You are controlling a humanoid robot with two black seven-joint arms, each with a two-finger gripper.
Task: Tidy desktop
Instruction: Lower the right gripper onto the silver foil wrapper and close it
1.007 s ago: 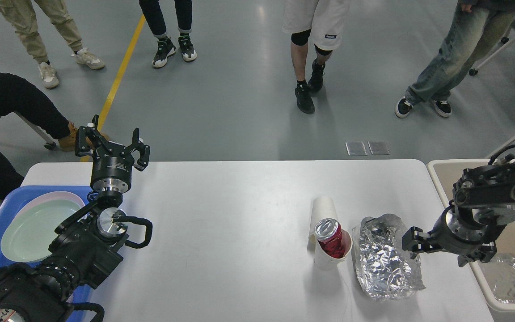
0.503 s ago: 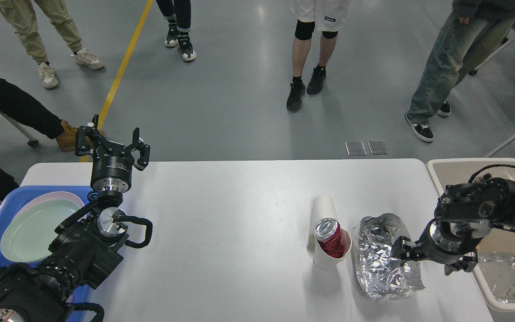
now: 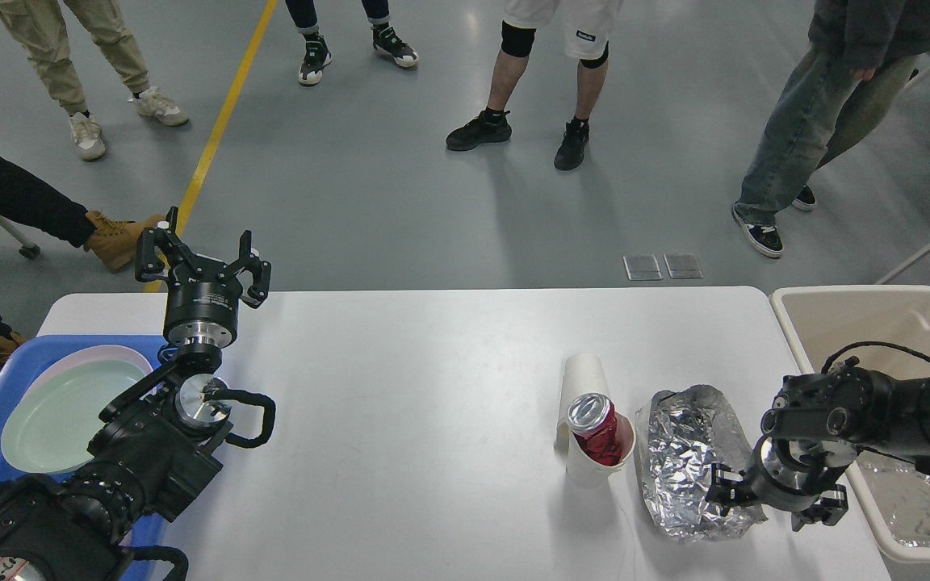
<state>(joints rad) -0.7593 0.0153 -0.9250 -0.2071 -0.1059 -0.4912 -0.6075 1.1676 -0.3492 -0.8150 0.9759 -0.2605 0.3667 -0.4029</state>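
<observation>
much bare desktop (image 3: pixel 416 387) mid-span — right tool (image 3: pixel 725 490) at foil (image 3: pixel 687 460).

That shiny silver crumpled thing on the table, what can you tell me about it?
The foil sheet looks like crumpled aluminium, silvery and creased all over. It lies flat on the white desktop, near its right end, beside a paper cup that holds a red can. The right gripper is at its near right edge; contact cannot be confirmed.

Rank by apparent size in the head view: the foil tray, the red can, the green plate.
1. Green plate, partly hidden by the left arm.
2. Foil tray, looks slightly smaller than the plate.
3. Red can, clearly the smallest.
</observation>
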